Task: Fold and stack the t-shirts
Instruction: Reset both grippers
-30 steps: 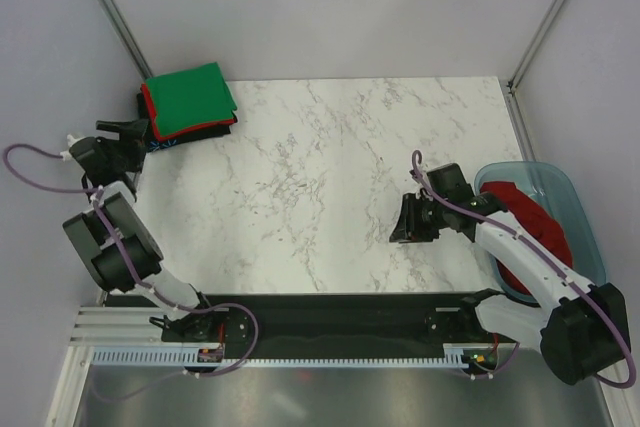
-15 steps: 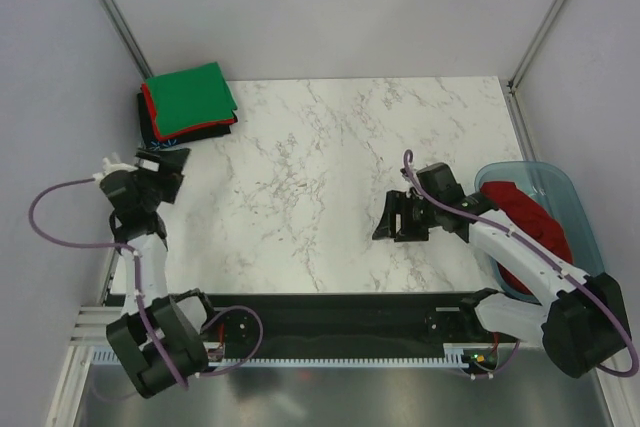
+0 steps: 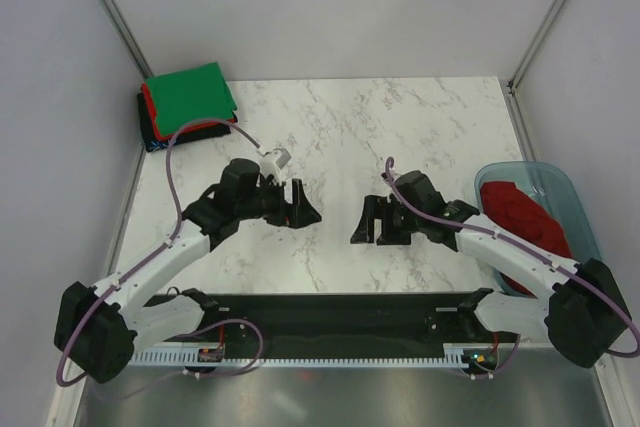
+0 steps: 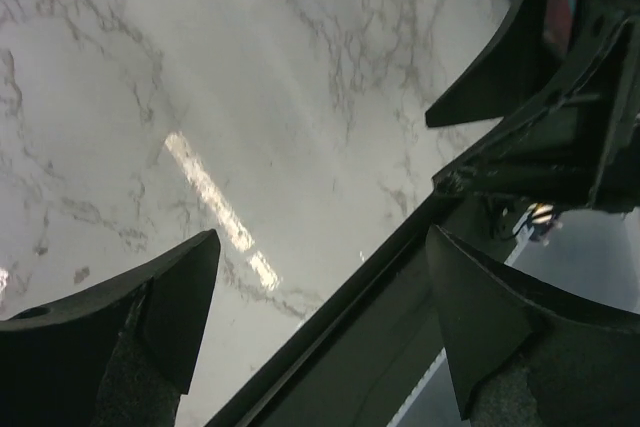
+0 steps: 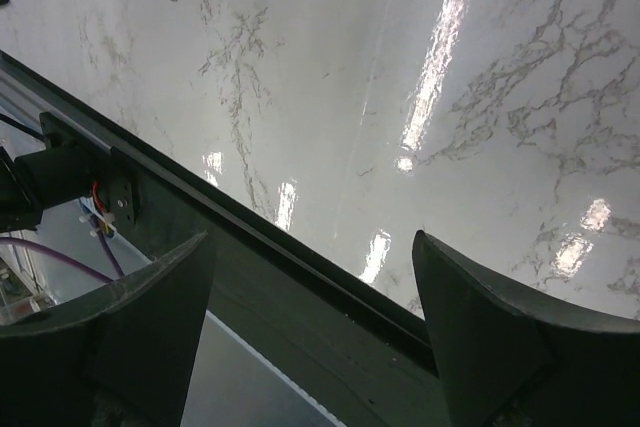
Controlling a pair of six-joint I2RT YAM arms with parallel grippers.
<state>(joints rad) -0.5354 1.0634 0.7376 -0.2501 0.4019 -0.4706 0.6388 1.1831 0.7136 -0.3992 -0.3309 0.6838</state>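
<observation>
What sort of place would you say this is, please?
Most likely a robotics lab test cell: a marble-patterned table boxed in by plain white walls, two robot arms bolted to its near edge, and folded t-shirts stacked in the far left corner.

A stack of folded t-shirts (image 3: 188, 107) lies on the far left corner of the table (image 3: 400, 117), a tub (image 3: 548, 170) just beside its right edge holds another t-shirt (image 3: 520, 212), and the left gripper (image 3: 300, 205) and right gripper (image 3: 362, 224) face each other, apart, above the near middle.

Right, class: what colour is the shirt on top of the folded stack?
The top shirt is bright green; top external view shows it best.
</observation>
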